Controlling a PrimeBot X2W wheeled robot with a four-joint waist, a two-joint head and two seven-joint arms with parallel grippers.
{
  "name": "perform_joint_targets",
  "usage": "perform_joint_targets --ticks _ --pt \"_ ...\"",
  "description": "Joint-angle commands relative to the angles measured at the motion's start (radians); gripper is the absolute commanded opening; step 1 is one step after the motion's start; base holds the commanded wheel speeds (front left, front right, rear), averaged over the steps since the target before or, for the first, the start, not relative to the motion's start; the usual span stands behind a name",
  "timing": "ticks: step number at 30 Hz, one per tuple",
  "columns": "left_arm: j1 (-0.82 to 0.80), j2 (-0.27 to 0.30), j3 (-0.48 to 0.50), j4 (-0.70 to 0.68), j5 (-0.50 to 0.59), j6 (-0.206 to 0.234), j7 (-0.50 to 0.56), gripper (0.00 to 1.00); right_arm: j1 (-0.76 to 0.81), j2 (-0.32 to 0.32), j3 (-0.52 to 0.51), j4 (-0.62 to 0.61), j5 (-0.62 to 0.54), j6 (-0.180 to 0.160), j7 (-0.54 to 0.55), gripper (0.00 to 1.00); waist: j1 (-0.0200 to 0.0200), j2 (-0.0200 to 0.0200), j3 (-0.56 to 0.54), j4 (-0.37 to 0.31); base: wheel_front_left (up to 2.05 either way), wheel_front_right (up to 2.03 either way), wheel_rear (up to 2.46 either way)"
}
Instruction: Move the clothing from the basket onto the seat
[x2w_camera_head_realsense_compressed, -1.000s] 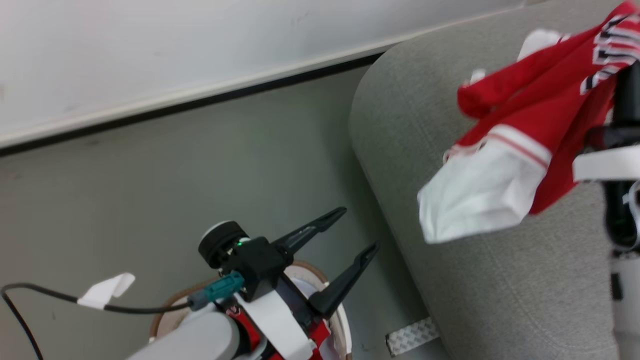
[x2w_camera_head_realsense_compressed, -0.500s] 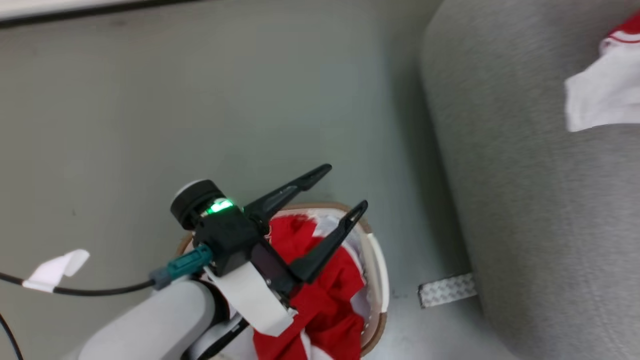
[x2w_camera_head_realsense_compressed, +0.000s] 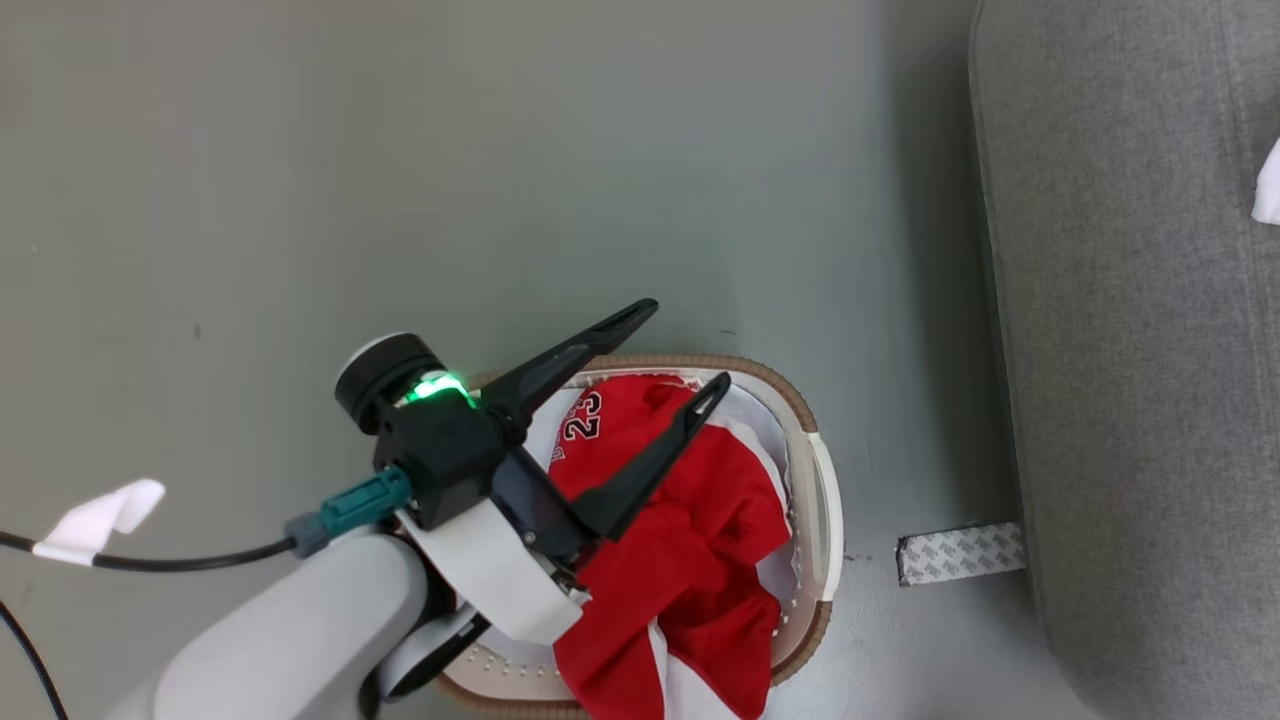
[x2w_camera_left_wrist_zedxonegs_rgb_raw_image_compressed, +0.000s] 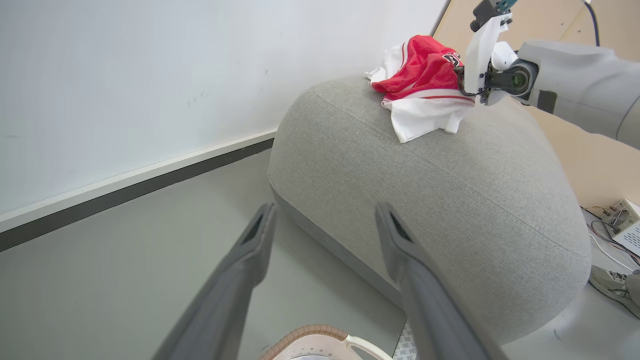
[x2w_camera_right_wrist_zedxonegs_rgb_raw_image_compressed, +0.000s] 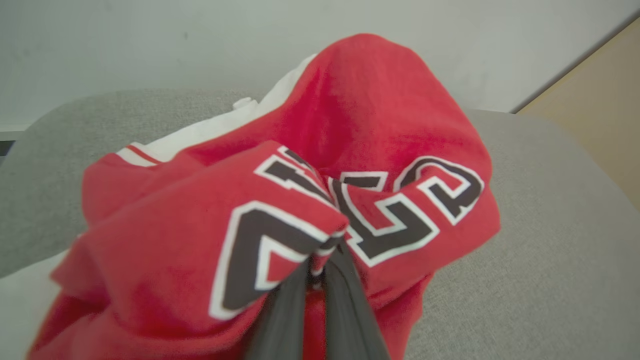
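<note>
Left gripper (x2w_camera_head_realsense_compressed: 686, 343), on a pale arm well left of the large grey upholstered seat (x2w_camera_head_realsense_compressed: 1130, 350): its two long dark fingers stand spread apart and hold nothing. It hangs over the oval white perforated basket with a brown rim (x2w_camera_head_realsense_compressed: 812, 470), which stands on the floor near the seat's left flank, apart from it. The basket's lower edge is cut off by the frame and its left part is hidden behind the arm. Red and white jersey clothing (x2w_camera_head_realsense_compressed: 700, 540) lies crumpled inside it, a printed "23" showing; the number of garments cannot be made out. A strip of grey patterned tape (x2w_camera_head_realsense_compressed: 960, 553) lies on the floor and reaches the seat's base. On the seat, at the frame's right edge, a scrap of white cloth (x2w_camera_head_realsense_compressed: 1268, 185) is cut off, probably part of a jersey. The left wrist view shows a second red and white jersey (x2w_camera_left_wrist_zedxonegs_rgb_raw_image_compressed: 425, 82) resting on top of the seat (x2w_camera_left_wrist_zedxonegs_rgb_raw_image_compressed: 450, 190). Right gripper (x2w_camera_right_wrist_zedxonegs_rgb_raw_image_compressed: 320, 265): fingers pressed together on a fold of that jersey (x2w_camera_right_wrist_zedxonegs_rgb_raw_image_compressed: 350, 150), tips buried in cloth.
</note>
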Motion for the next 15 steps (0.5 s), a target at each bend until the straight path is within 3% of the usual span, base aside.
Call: perform_joint_targets --ticks 1,3,4,5,6,15 --pt "-0.006 0.0 0.005 0.007 -0.001 -0.002 -0.007 1.0 0.007 -0.005 -0.008 0.002 -0.012 -0.003 0.004 0.01 -0.0002 0.0 -0.007 0.001 0.0 0.0 0.0" --pt "-0.002 0.001 0.007 0.017 -0.004 0.001 -0.009 1.0 0.011 0.008 -0.015 0.009 -0.024 -0.003 0.007 0.2 -0.0002 0.0 -0.018 -0.001 0.0 0.0 0.0" --pt "0.001 0.001 0.008 0.021 -0.005 0.003 -0.013 1.0 0.015 0.013 -0.016 0.012 -0.028 -0.002 0.005 0.38 -0.0002 0.0 -0.025 -0.003 0.0 0.0 0.0" --pt "0.006 0.001 0.009 0.026 -0.008 0.004 -0.015 1.0 0.018 0.014 -0.016 0.013 -0.031 -0.002 0.003 0.65 -0.0002 0.0 -0.034 -0.005 0.0 0.0 0.0" --pt "0.011 0.001 0.008 0.031 -0.01 0.006 -0.017 1.0 0.02 0.016 -0.016 0.016 -0.029 -0.003 0.004 1.0 -0.0002 0.0 -0.044 -0.008 0.0 0.0 0.0" --pt "0.083 0.008 0.027 0.075 -0.048 0.045 -0.04 1.0 0.077 -0.023 0.114 0.044 0.028 -0.002 0.067 1.0 -0.0002 0.0 -0.229 -0.063 0.0 0.0 0.0"
